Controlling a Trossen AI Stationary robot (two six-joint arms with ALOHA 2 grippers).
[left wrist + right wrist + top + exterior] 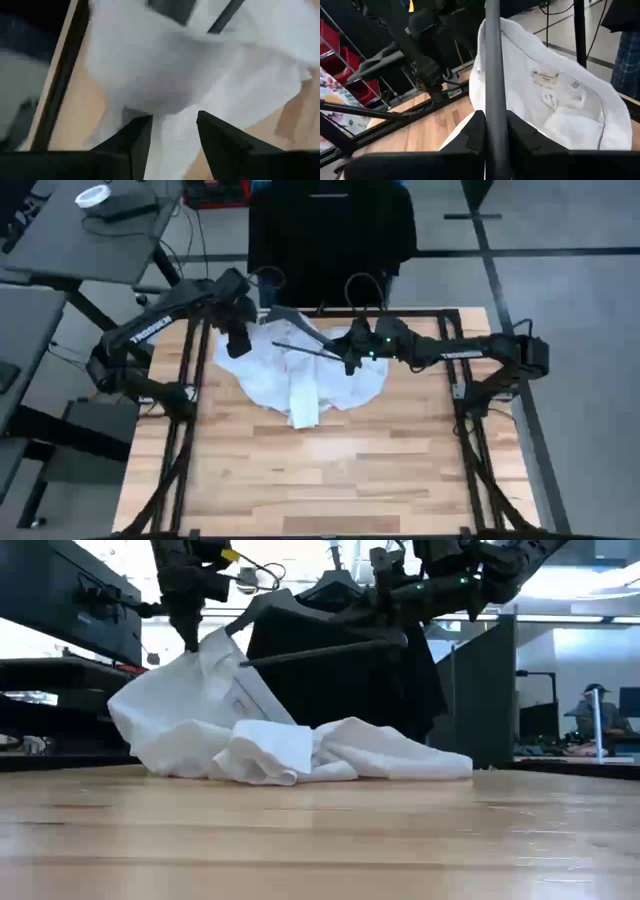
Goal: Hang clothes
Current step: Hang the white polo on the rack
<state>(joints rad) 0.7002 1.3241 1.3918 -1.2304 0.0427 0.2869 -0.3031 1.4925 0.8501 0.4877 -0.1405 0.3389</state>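
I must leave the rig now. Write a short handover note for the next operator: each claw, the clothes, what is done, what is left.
Left claw: part open at the collar edge of the white top, not gripping it.
Right claw: shut on the hanger, held above the garment near the neck opening.
White top: mostly heaped at the table's far side.
Done: collar lifted, hanger brought to it.
Left: slide hanger into the neck, then hang it. A black garment hangs behind the table.

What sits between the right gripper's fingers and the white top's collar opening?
In the right wrist view, the right gripper is shut on the hanger, whose bar runs up across the white top.
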